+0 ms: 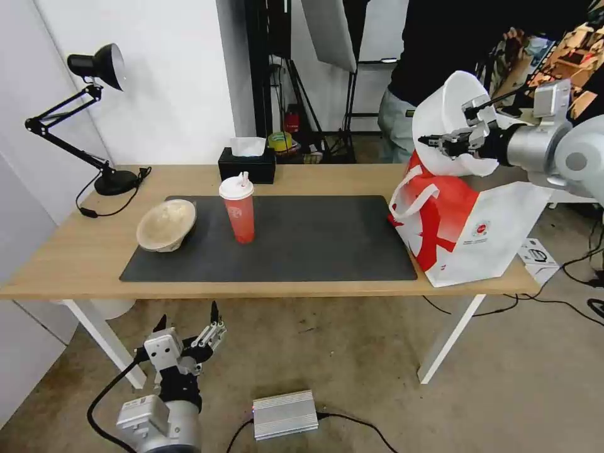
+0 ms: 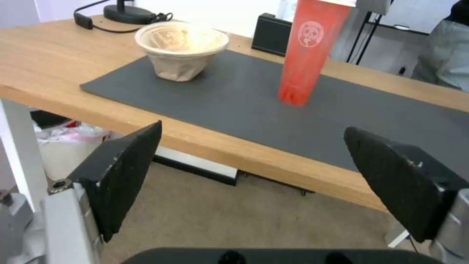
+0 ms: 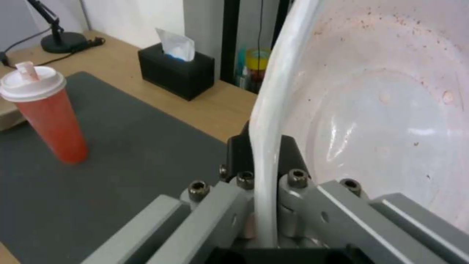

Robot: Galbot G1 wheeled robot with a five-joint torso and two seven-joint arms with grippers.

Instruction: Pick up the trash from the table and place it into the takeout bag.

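White plastic bowl (image 1: 448,119), tipped on its side with reddish specks inside, pinched at the rim by the right gripper (image 1: 454,139) just above the open mouth of the takeout bag (image 1: 469,229) at the table's (image 1: 63,251) right end. On the dark grey mat (image 1: 314,242): red paper cup (image 1: 238,209) upright, beige pulp bowl (image 1: 167,224) to its left, apart. Black tissue box (image 1: 246,165) behind. Left gripper (image 1: 186,327) low, in front of the table edge, fingers spread wide, holding nothing.
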